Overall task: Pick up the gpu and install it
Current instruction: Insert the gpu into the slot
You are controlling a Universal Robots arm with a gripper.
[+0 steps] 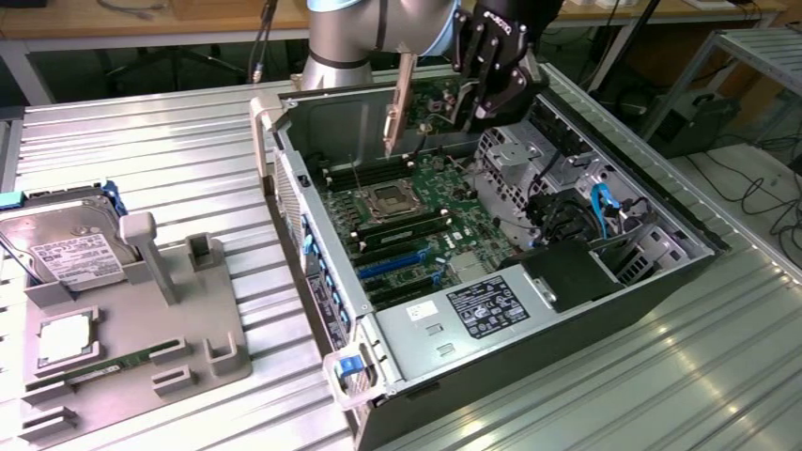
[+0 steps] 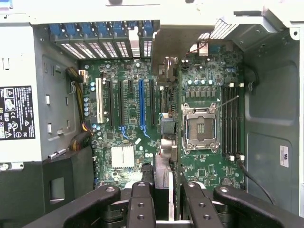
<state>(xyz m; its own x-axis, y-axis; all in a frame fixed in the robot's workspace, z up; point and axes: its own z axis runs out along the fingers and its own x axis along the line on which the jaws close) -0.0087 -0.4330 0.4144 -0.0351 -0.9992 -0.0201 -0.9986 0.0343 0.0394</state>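
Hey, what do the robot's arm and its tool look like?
The arm is a thick, rounded silver-grey tube with a darker band. The tool is black and blocky, its jointed fingers studded with round fasteners.

Edge-on gpu (image 2: 166,145) in jaws' grip over mobo (image 2: 118,95), betw. blue PCIe slot (image 2: 141,104) & CPU socket (image 2: 199,128)

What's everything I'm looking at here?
thin green expansion card with pale metal bracket: one, green, held upright above the case.
open black computer case: one, black, lying on the table.
green motherboard: one, green, inside the case.
boxy silver hard drive with white label: one, silver, on the holder.
narrow green memory stick: one, green, on the holder.
grey plastic holder: one, grey, exterior view's left.
ribbed metal table: one, silver, under everything.
robot arm: one, grey, above the case.
hand: one, black, shut on the card.
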